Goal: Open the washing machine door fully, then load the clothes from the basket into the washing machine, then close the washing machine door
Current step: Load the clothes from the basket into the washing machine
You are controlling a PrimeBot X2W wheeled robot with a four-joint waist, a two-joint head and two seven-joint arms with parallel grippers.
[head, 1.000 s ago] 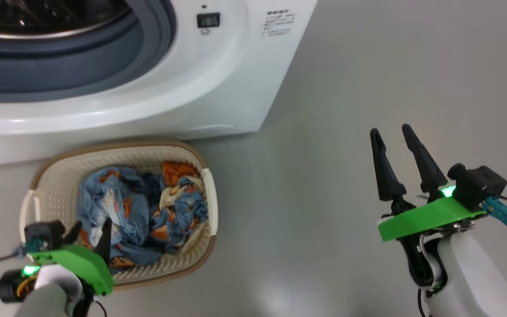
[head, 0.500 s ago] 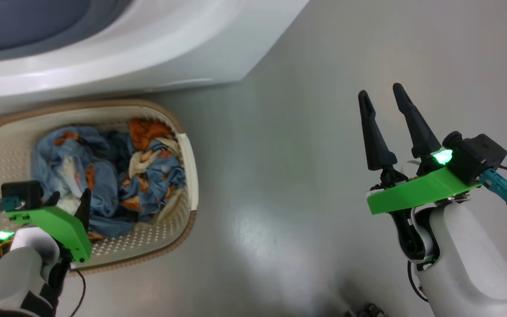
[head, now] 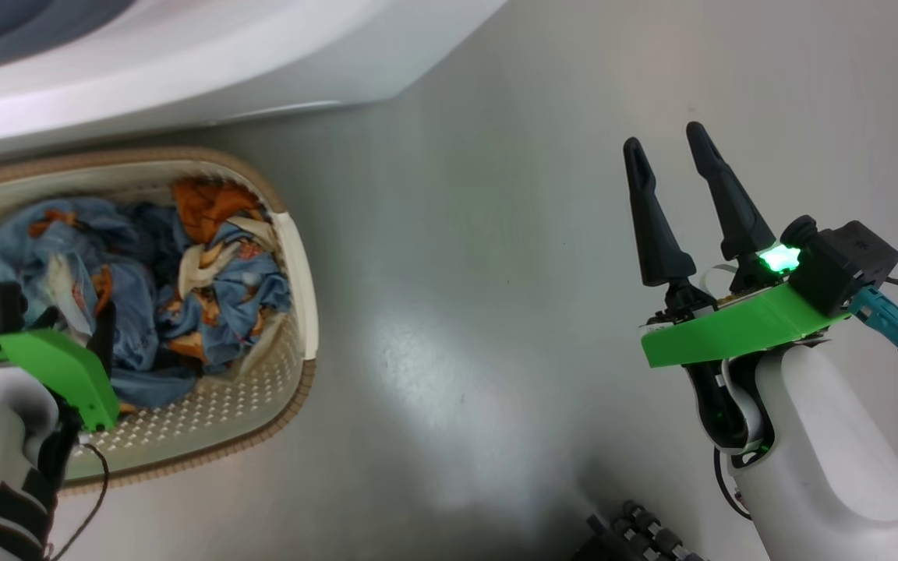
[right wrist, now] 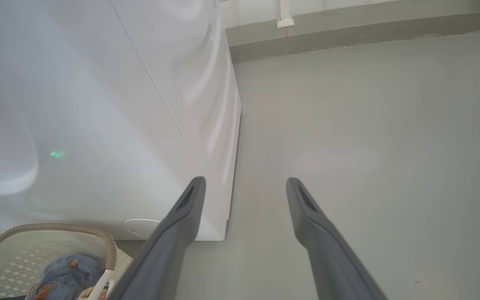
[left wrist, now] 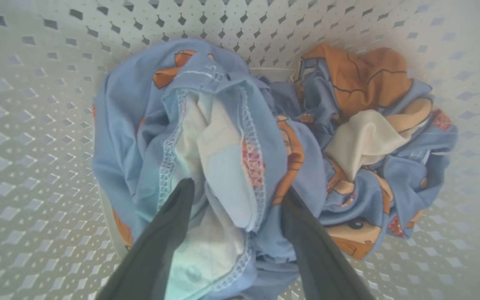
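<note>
We are seeing one basket (head: 294,257) sitting on the floor (head: 457,273), just beside the front of one washing machine (head: 184,54). One tangled heap of clothes (head: 223,288) is lying inside it; we cannot tell how many pieces. Our left pincer (left wrist: 238,187) is reaching into the heap, spread apart and straddling a blue fold. Our right pincer (head: 663,139), also spread and empty, is hovering over bare floor, well apart from the basket.

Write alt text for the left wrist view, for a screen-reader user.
The left gripper, jaws open, reaches down into the clothes, its dark fingers on either side of a raised blue-and-white fold. The clothes, blue with orange and cream cartoon patches, lie heaped in the cream perforated basket.
</note>
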